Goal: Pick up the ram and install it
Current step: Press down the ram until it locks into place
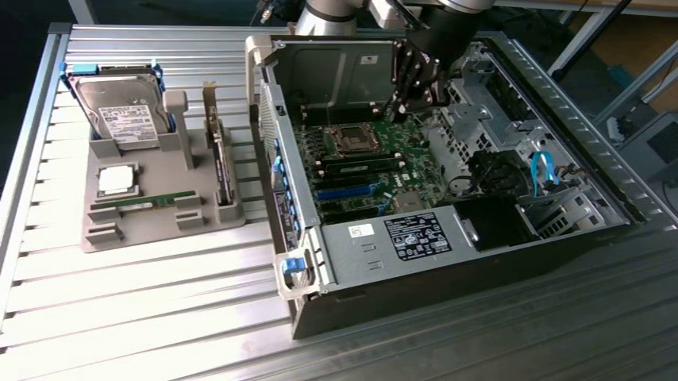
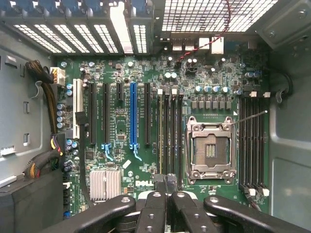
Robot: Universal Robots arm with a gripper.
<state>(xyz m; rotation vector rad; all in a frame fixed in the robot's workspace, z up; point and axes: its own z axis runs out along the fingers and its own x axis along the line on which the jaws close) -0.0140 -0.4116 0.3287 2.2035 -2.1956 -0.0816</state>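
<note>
Ribbed aluminium table (image 1: 159,317) carries an open black computer case (image 1: 445,270). At nine o'clock of it in the exterior view sits a grey moulded plastic tray (image 1: 159,230). The ram (image 1: 143,203), a thin green circuit-board stick, rests in a groove of that tray at six o'clock from a square silver processor chip (image 1: 117,179), well apart from the arm. The black multi-link gripper (image 1: 411,107) hangs inside the case over the green motherboard (image 2: 121,145), its fingers pressed together well above the black memory slots (image 2: 170,136).
</note>
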